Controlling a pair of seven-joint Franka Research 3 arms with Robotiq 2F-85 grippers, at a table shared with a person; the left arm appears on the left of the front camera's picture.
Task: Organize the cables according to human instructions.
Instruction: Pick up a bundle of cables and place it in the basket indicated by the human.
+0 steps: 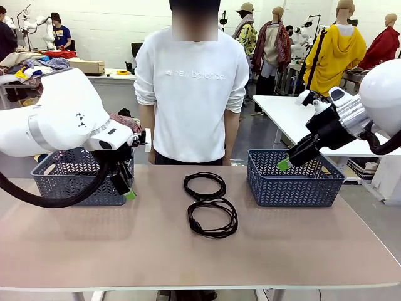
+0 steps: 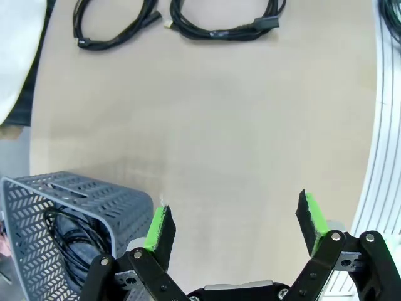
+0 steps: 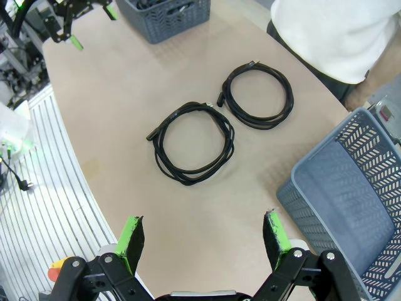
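Two cables lie coiled in round loops on the tan table's middle, one cable nearer the person and the other cable just in front of it, touching it. The right wrist view has them as the near cable and the far cable. In the left wrist view they are cut by the top edge, cable and cable. Another black cable lies inside the left basket. My left gripper hangs open beside that basket, its fingers empty. My right gripper is open above the right basket, fingers empty.
A person in a white sweatshirt stands at the table's far edge behind the cables, arms down. The right basket looks empty. The table's near edge runs along a ribbed floor. Bare tabletop lies in front of the cables.
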